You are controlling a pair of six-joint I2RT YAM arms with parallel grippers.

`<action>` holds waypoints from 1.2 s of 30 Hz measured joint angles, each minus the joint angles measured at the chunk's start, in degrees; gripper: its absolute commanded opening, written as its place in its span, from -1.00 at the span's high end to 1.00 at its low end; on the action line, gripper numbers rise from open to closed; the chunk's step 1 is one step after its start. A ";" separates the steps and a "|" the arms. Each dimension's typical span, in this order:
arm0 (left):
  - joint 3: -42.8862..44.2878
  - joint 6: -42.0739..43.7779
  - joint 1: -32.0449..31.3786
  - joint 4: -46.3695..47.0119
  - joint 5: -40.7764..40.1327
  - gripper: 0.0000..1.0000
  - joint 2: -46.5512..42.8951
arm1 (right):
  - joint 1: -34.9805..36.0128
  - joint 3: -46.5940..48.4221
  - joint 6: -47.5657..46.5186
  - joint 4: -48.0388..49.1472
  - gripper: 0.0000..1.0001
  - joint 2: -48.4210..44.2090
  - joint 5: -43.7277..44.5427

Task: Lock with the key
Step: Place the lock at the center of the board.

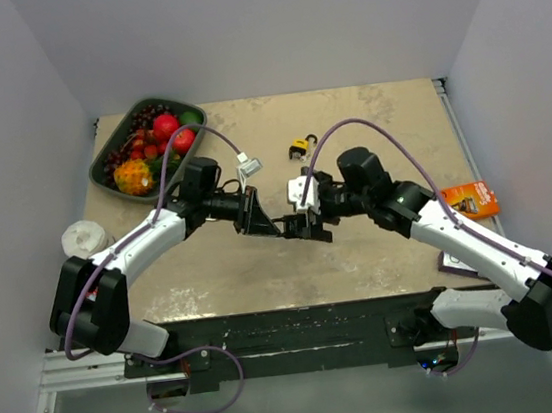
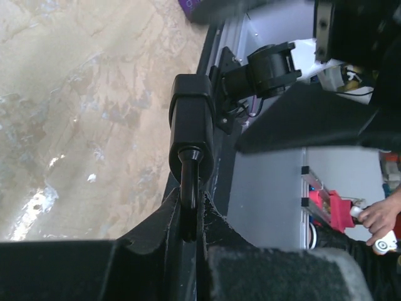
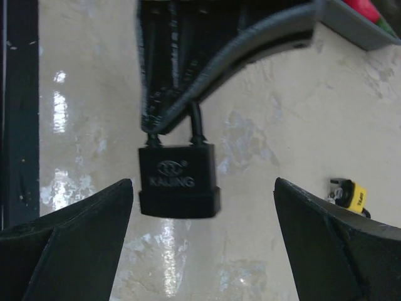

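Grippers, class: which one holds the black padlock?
The left gripper, shut on the shackle of the black padlock; the right gripper faces it open and empty.

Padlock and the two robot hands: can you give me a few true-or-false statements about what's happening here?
1. The left hand holds the black padlock by its shackle. True.
2. The right hand is closed around a key. False: it is open and empty, facing the padlock.
3. A small yellow-and-black item lies on the table, with neither hand touching it. True.
4. The fruit tray sits at the table's right edge. False: it is in the far left corner.
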 measured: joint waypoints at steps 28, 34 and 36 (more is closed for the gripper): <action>-0.85 -7.17 0.09 7.06 2.99 -0.37 0.48 | 11.58 -3.74 -4.42 2.51 1.00 3.21 16.28; -0.59 -7.56 8.28 8.24 2.45 -0.62 -0.44 | 1.07 -1.92 5.99 0.37 1.00 7.41 12.59; -0.15 -7.48 13.07 8.52 0.90 -0.63 -1.27 | -4.98 -0.48 10.78 0.24 1.00 10.82 12.15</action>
